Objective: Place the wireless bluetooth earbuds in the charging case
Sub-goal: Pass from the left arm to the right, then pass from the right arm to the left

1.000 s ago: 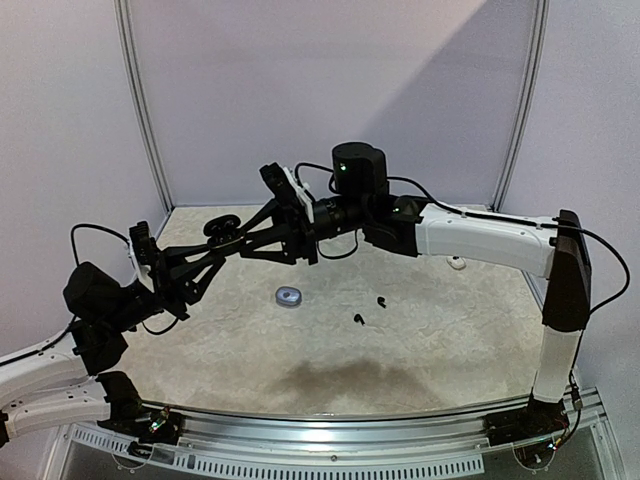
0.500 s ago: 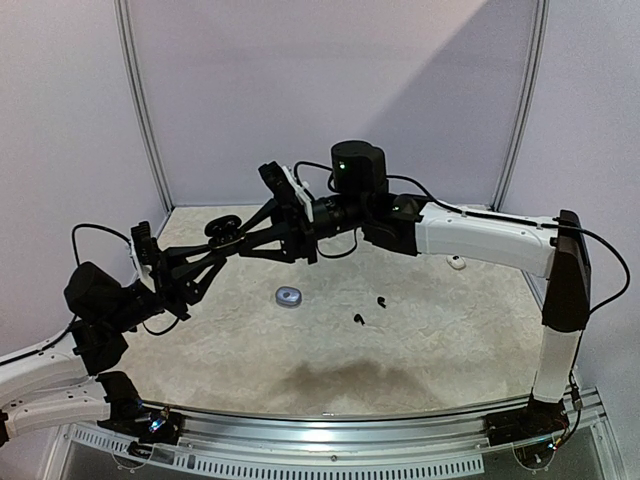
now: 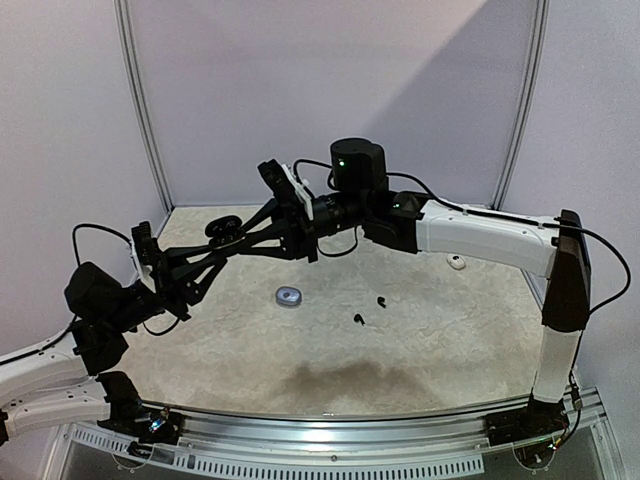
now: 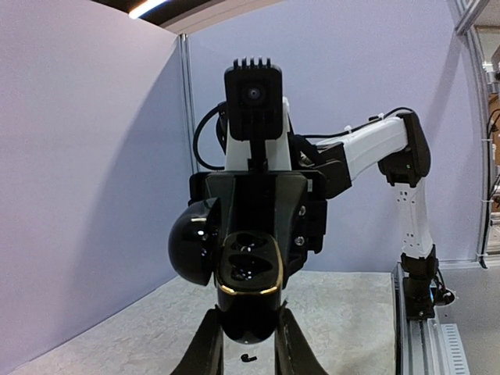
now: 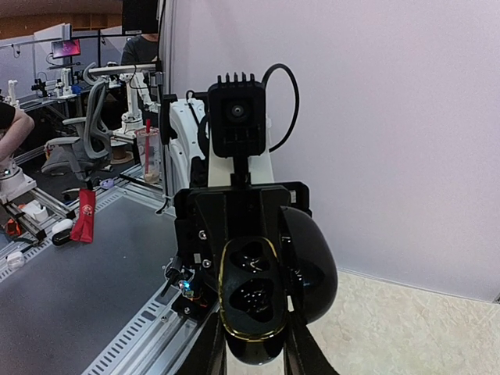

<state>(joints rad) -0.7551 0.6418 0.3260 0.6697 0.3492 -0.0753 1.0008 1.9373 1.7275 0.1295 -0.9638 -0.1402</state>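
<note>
Left gripper (image 4: 248, 336) has its jaws clamped on the base of the open black charging case (image 4: 248, 269); it is held aloft with 2 empty sockets facing up, apparently for loading; right gripper (image 5: 254, 336) pinches the same case from the opposite side, likely steadying it; 2 black earbuds (image 3: 358, 319) lie on the table (image 3: 450, 330), well below.

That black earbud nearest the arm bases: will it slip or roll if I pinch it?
Likely both. The black earbud looks tiny and rounded, so it may squirt out or roll across the table. Probably very light; a nudge could scoot it. Left pincer and right pincer both hold the black charging case.
</note>
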